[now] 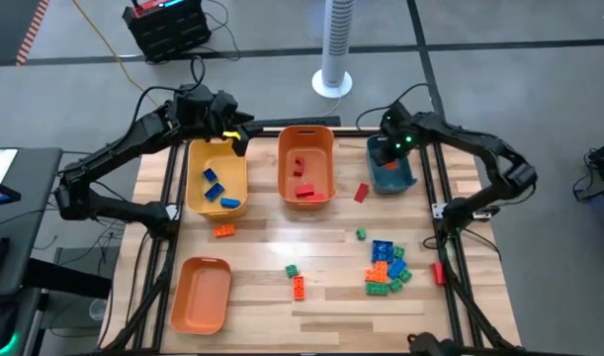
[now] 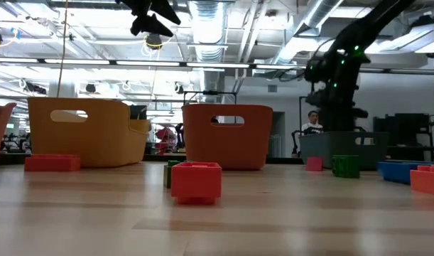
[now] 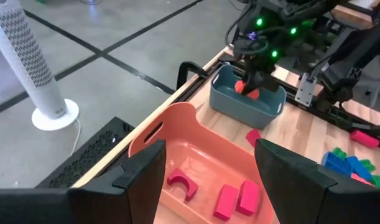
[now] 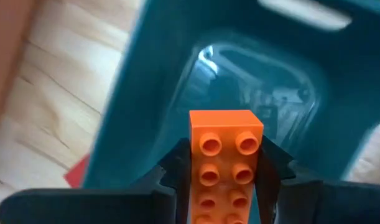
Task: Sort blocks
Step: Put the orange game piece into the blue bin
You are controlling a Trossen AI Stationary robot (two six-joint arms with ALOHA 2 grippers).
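Orange block (image 4: 225, 163) pinched between right gripper (image 4: 222, 171) fingers above teal bin (image 4: 314, 74); left gripper (image 3: 208, 171) released near yellow bin (image 3: 177, 134). Risk: off-centre release bouncing onto desk (image 1: 331, 237).

Bench-level look across the bricks and bins.
A red brick (image 2: 196, 181) sits nearest on the bench (image 2: 217, 220), with a small green one (image 2: 170, 174) just behind its left edge. Another red brick (image 2: 52, 163) lies far left before the yellow bin (image 2: 85, 131); the orange bin (image 2: 227, 136) stands mid-picture. At right, a dark arm (image 2: 341, 67) with green lights hangs over the teal bin (image 2: 323, 149), near a green brick (image 2: 345, 166), blue bricks (image 2: 401, 171) and an orange one (image 2: 427, 178). A person (image 2: 312, 122) shows beyond.
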